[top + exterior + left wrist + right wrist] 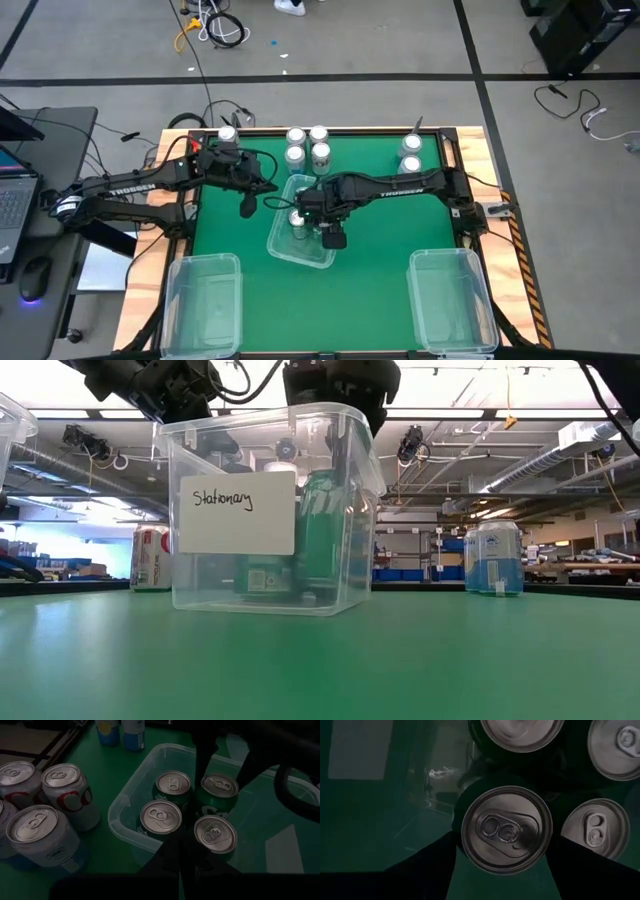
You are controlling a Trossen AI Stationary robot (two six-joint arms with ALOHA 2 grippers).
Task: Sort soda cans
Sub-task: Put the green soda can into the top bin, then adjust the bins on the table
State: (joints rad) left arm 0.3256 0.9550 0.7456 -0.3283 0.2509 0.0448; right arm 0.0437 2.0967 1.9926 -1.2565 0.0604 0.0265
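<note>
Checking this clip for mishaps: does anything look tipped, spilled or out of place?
Nothing stands out. The four green aluminium soda cans stand upright inside the clear plastic middle bin, which sits somewhat skewed on the green table. The remaining cans outside also stand upright.

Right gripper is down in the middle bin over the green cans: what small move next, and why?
Probably lift straight up. The right gripper stands open around a green can that sits upright beside three others in the middle bin, so it looks placed.

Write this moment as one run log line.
right gripper: jaws open around green can in middle bin | left gripper: shut, beside bin
</note>
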